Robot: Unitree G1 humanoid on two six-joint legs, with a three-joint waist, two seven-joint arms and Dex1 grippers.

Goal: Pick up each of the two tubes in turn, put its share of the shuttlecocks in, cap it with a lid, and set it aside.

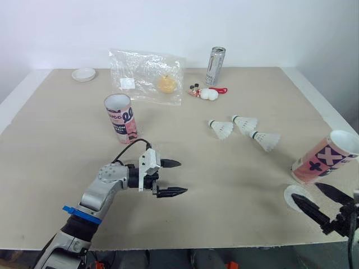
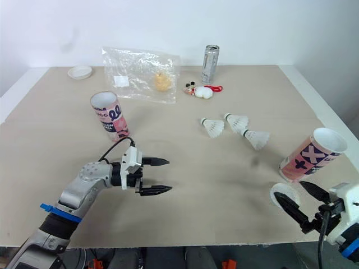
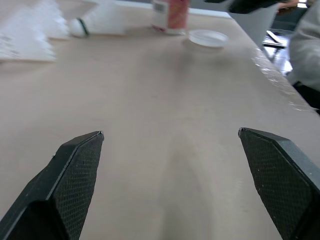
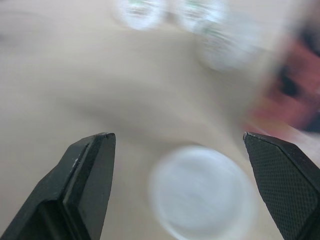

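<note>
Two tubes, both uncapped. One upright tube point(image 1: 120, 117) stands toward the bench's point(image 1: 235, 185) left edge. The other upright tube point(image 1: 325, 157) is by the right edge, mouth up. Three shuttlecocks point(image 1: 245, 124) lie loose between them, nearer the right. Near lid point(image 4: 200, 192) sits just beside the right tube. Right tool point(image 1: 304, 191) hangs over it, spread wide, holding nothing, probably staged for capping. Left tool point(image 1: 183, 177) is mid-front, wide open, empty, aimed toward the shuttlecocks. Spare lid point(image 1: 83, 74) is at the far-left corner.

A: Left half of the desk point(image 1: 50, 185)?
B: An upright tube point(image 1: 120, 118), mid-depth; behind it a bag point(image 1: 147, 75); a dish point(image 1: 83, 74) at the far-left corner.
A: Right half?
B: Three shuttlecocks point(image 1: 245, 123) mid-desk; second tube point(image 1: 325, 157), also upright, at the right edge, a lid point(image 1: 289, 191) just before it.
</note>
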